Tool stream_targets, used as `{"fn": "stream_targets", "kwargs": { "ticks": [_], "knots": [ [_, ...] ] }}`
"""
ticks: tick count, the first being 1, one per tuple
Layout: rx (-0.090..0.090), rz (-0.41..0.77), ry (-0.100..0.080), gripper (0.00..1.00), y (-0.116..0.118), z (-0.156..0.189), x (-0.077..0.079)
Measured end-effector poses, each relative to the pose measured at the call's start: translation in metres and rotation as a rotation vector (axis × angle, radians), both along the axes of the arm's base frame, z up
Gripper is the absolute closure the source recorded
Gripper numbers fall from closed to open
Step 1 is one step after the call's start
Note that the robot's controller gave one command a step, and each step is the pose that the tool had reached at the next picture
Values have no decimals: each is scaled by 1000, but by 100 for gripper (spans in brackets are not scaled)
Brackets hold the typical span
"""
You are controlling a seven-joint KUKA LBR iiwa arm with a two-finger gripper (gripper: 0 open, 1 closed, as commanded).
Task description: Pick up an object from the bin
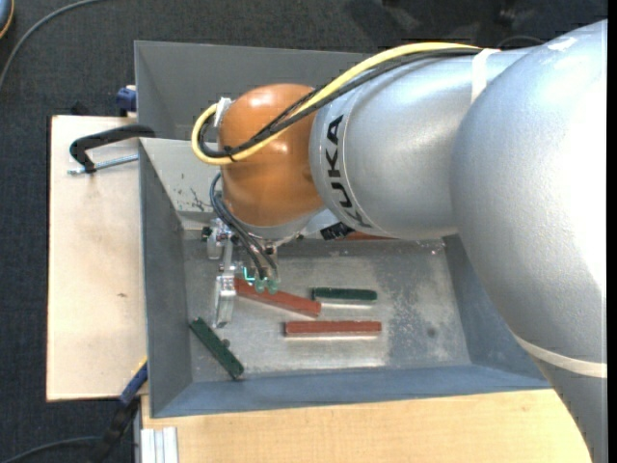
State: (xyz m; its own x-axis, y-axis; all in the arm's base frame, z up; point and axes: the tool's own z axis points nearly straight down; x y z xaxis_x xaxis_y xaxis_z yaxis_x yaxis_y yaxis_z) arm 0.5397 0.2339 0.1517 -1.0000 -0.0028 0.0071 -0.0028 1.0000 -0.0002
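My gripper is low over the left part of the bin floor, under the orange wrist cover. Its two fingers stand apart, one silvery fingertip to the left and the other by the cover's lower edge. The left end of a tilted red-brown flat stick lies between them on the floor. A dark green stick lies just right of it, end to end. A second red-brown stick lies level a little nearer the front wall.
Another dark green stick lies slanted in the front left corner, close to the left fingertip. The arm covers the back and right of the bin. Bare floor shows to the right of the sticks.
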Motion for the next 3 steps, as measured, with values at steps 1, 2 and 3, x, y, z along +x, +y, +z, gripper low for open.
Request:
{"fn": "stream_targets", "kwargs": {
  "ticks": [1,2,3],
  "knots": [
    [1,-15,-11,0,-44,-84,42],
    [3,-13,-10,100,-41,-80,41],
    [7,-14,-20,100,-4,67,44]
  ]
}}
